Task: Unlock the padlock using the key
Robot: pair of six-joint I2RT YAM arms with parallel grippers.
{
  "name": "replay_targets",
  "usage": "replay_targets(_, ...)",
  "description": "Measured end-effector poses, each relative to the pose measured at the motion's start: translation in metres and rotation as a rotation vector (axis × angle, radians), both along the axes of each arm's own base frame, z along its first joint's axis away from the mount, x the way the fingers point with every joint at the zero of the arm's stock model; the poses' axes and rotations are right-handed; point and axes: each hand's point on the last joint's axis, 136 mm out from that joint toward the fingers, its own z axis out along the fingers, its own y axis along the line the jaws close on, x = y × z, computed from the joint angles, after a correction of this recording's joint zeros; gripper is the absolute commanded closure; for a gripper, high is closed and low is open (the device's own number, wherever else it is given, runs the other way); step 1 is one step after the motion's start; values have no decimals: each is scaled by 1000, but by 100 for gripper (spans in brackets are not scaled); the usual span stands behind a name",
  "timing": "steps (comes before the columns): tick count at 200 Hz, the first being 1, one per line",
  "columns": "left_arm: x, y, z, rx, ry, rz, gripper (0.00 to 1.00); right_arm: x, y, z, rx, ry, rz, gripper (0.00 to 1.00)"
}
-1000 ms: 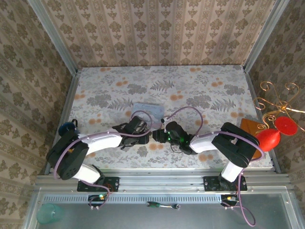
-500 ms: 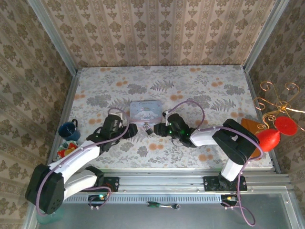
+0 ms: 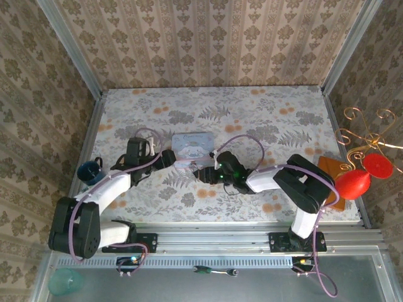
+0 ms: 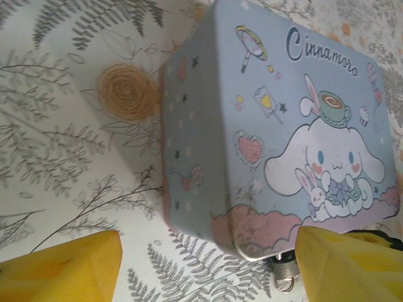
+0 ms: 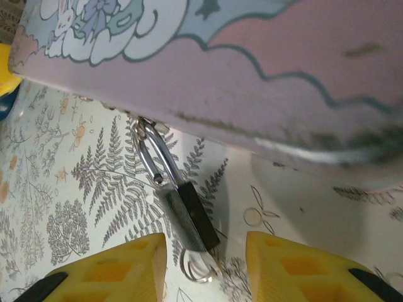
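The padlock (image 5: 192,214) is a small black block lying on the table at the near edge of the pastel tin (image 5: 264,69). Its shiny shackle (image 5: 150,151) hooks into the tin's clasp, with one end standing free. A thin wire ring (image 5: 198,267) sticks out of its near end; I cannot make out the key itself. My right gripper (image 5: 204,264) is open, a yellow finger on each side of the padlock, neither touching it. My left gripper (image 4: 208,267) is open and empty at the tin's (image 4: 277,126) near corner; in the top view it (image 3: 167,158) sits left of the tin (image 3: 192,145).
A blue mug (image 3: 90,171) stands by the left wall. At the right edge are a brown board (image 3: 329,166), two red pieces (image 3: 354,184) and a gold wire stand (image 3: 365,133). Open floral table lies behind the tin.
My left gripper has opened and swung away from the right gripper, back and left to the tin's left side. The right gripper has shifted slightly left, staying at the padlock.
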Motion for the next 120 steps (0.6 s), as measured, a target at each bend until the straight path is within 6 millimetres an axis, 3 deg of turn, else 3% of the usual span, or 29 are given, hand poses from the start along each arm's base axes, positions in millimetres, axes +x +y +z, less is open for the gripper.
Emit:
replay_targets(61, 20, -9, -3, 0, 22, -45, 25, 8, 10, -3, -10, 14, 10, 65)
replay_targets(120, 30, -8, -21, 34, 81, -30, 26, 6, 11, -5, -19, 18, 29, 77)
